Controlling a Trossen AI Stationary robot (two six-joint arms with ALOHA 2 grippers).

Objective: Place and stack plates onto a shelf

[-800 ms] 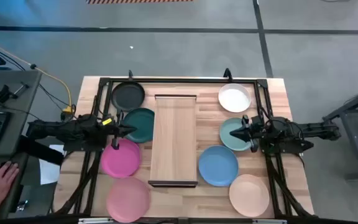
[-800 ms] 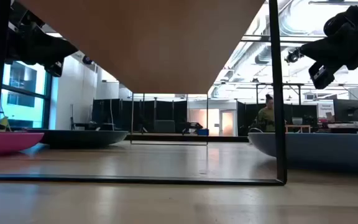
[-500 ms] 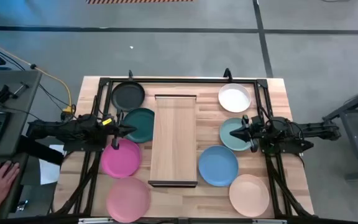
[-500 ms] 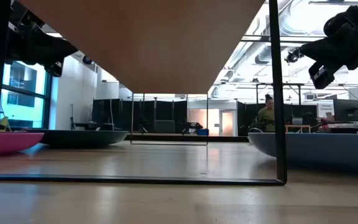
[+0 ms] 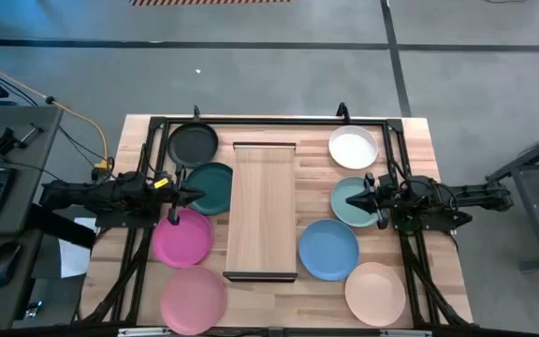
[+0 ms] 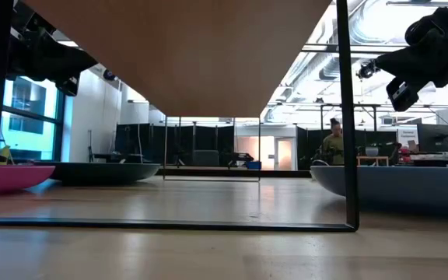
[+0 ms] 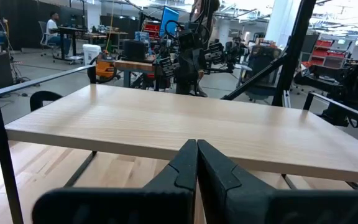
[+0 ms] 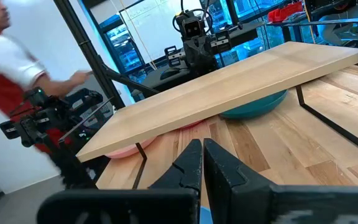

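Both grippers, left (image 5: 197, 195) and right (image 5: 352, 200), hover with jaws together beside the bare shelf (image 5: 262, 211).

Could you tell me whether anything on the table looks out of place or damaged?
Nothing stands out: the shelf sits square and bare, eight plates lie flat around it, and both grippers, left and right, hover shut.

You have eight plates (image 5: 328, 249) on the worktop (image 5: 410, 131): four left of the shelf (image 5: 262, 210), four right. One shelf. Two end effectors: left (image 5: 201, 195), right (image 5: 349, 201).
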